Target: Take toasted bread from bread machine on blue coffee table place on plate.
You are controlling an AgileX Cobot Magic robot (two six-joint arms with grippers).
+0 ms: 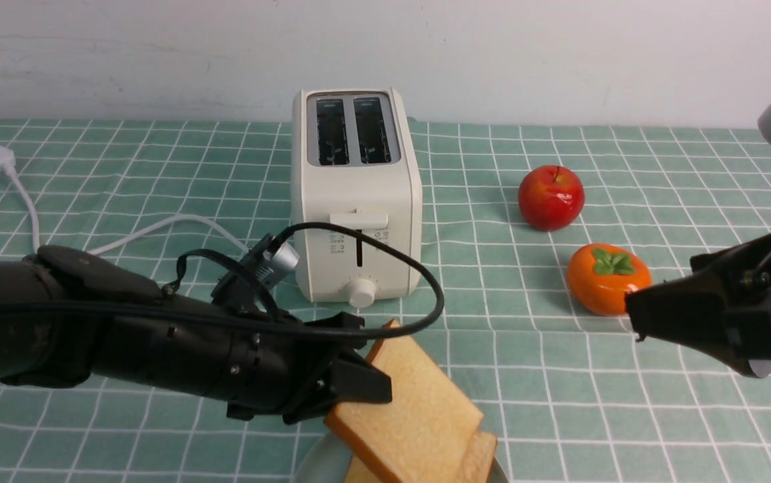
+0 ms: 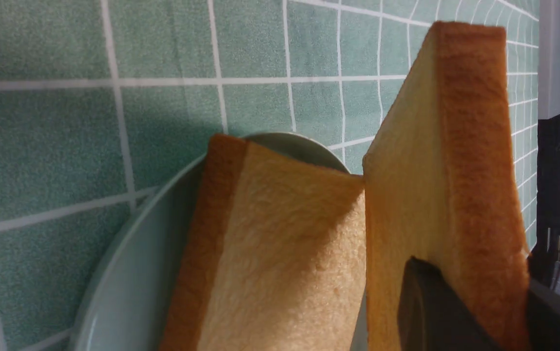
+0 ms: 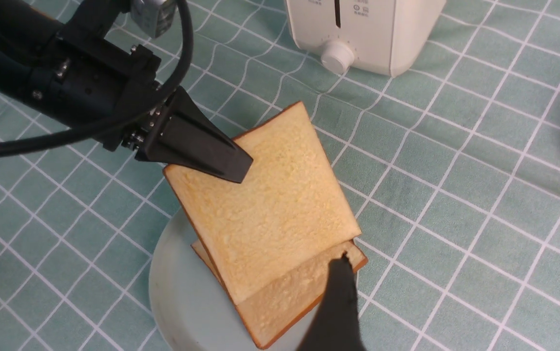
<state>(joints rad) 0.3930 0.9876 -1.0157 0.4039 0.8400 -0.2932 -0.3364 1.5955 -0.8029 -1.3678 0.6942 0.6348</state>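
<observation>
The left gripper point(image 1: 370, 359) clamps a tilted slice of toasted bread point(image 1: 419, 409) over the plate point(image 3: 177, 292) just beneath it, where a second slice point(image 3: 284, 297) lies flat. The right gripper point(image 1: 637, 315) hangs nearby, fingers apart.

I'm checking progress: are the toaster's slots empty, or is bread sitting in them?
Empty. Both toaster slots look dark and bare; one slice lies on the plate, the second slice is held in the left gripper.
</observation>
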